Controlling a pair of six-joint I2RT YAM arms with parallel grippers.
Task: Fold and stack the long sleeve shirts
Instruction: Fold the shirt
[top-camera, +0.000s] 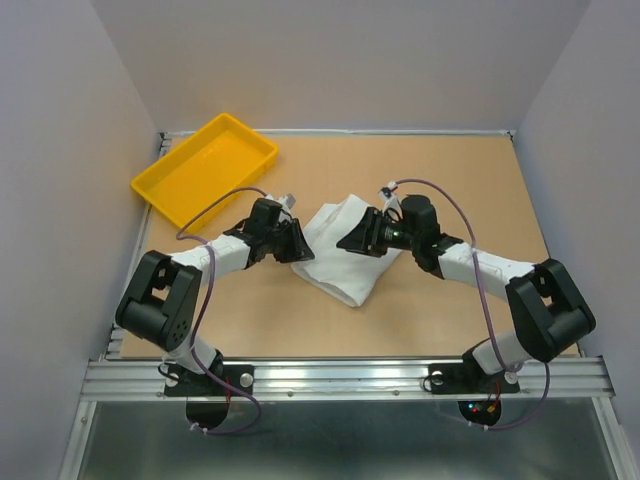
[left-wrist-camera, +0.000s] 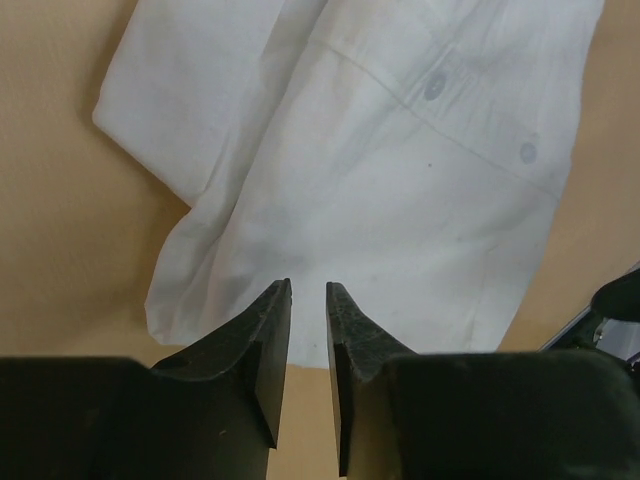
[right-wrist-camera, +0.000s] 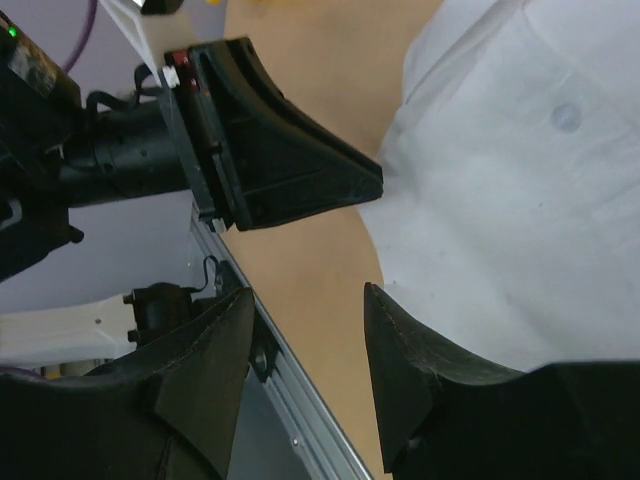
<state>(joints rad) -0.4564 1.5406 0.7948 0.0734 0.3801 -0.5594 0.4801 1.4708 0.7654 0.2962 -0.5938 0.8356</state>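
Fingers of the left gripper stood close together with a thin gap, pinching nothing, their tips right at the edge of the white shirt. Fingers of the right gripper were spread wide, both over the white shirt. The folded white shirt lay in the middle of the table, between both grippers. A yellow tray sat at the far left.

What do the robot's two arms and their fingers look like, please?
The left arm and right arm have black joint housings and white links, each trailed by a purple cable. Their fingers are black, tapered wedges with textured inner faces.
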